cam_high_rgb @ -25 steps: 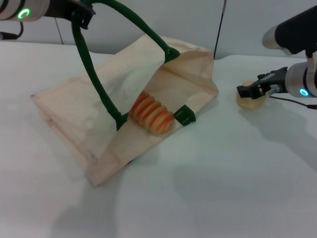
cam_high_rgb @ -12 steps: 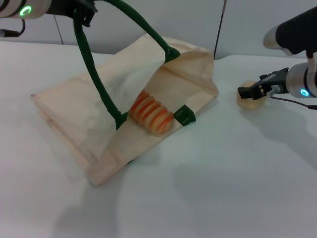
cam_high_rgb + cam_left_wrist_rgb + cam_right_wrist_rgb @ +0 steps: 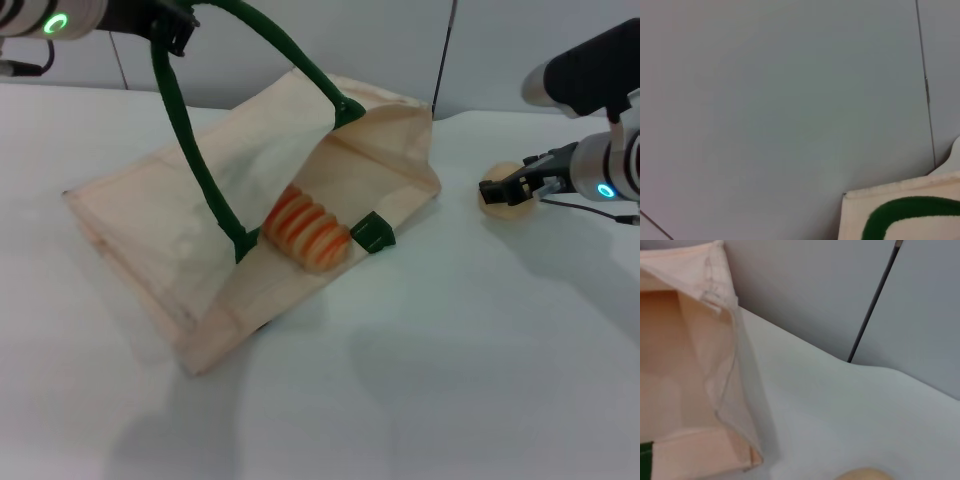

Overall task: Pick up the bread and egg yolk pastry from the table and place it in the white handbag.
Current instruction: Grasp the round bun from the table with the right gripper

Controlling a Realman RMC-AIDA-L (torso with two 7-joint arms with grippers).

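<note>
Green rope handle (image 3: 190, 140) rises steeply at the far left, where the left hand (image 3: 170, 25) is clamped on its top, lifting it. That lift seems meant to prop the mouth of the white handbag (image 3: 150, 240) wide, so things can go in without a second grip. The bag's body lies flat on the table (image 3: 450, 380), its upper flap raised into a tent by the taut handle.

Within that opening lies the bread (image 3: 305, 232), resting on the lower fabric just inside the mouth, beside the green tab (image 3: 372, 232) of the other handle. So half the job looks done.

Farther right, well apart from the bag, the egg yolk pastry (image 3: 503, 190) sits on the table. The right hand (image 3: 503, 186) reaches in low from the right, its dark fingers spread to either side of the ball's top, not visibly squeezing it yet. It appears poised to close and carry the pastry over to the propped mouth.
</note>
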